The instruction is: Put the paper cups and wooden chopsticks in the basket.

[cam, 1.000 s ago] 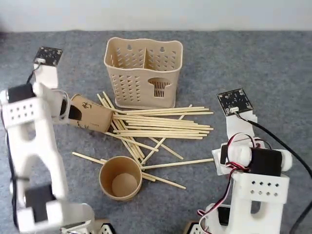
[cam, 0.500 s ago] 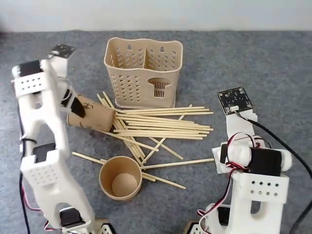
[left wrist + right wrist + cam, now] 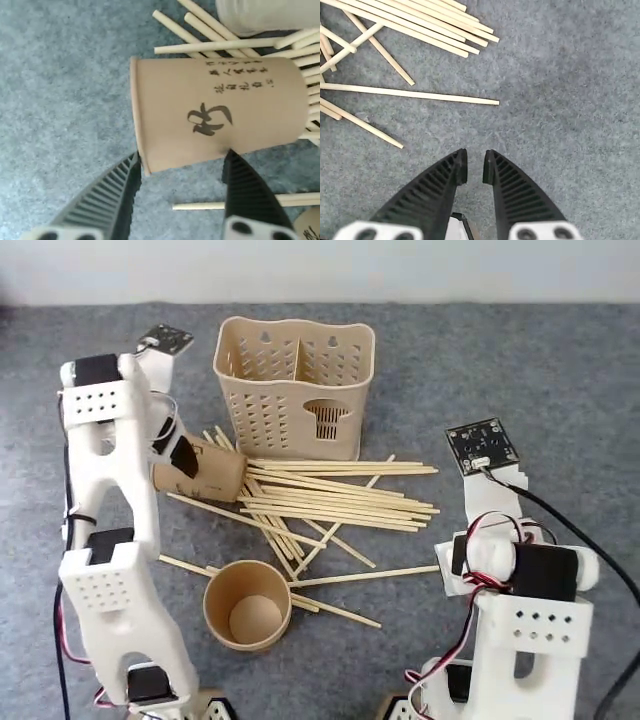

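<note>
The left gripper (image 3: pixel 183 155), jaws wide, sits at the rim end of the tipped paper cup (image 3: pixel 220 110), not yet clamped on it. The second cup (image 3: pixel 247 604) stands upright. The basket (image 3: pixel 295 388) looks empty, so the whole task remains. The chopsticks (image 3: pixel 330 500) lie scattered on the tabletop (image 3: pixel 560 380). The right gripper (image 3: pixel 475 167), nearly closed, holds nothing.

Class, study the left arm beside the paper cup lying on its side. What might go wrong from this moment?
1. The left pincer stands open at the rim end of the lying cup; closing there may squash the rim or let the cup roll away.
2. The cup rests against loose chopsticks, so lifting it may scatter them.
3. The basket is close; a swung cup might knock it.
</note>
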Action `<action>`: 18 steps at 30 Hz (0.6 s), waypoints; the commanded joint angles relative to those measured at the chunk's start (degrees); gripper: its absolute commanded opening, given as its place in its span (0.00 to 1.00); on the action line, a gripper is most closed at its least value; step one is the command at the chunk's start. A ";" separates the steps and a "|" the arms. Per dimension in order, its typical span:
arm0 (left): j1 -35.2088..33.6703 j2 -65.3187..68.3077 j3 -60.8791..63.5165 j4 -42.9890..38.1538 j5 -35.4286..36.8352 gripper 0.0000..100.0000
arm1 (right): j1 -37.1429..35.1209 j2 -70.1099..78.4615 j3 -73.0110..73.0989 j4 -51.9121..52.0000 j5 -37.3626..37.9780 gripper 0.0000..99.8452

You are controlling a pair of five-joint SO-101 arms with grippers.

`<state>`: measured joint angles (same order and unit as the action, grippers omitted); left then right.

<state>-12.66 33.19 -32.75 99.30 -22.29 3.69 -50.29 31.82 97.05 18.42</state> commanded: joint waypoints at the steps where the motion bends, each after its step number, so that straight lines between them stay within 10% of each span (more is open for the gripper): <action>1: 2.20 -0.26 0.22 1.32 -0.35 0.24 | 0.13 -0.75 -0.18 -0.84 0.18 0.07; 18: 0.26 -0.35 -5.49 1.23 -0.35 0.02 | 0.13 -0.48 -0.18 -2.15 0.18 0.07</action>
<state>-11.34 33.19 -33.63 99.74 -22.29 3.69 -50.29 31.82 96.00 18.42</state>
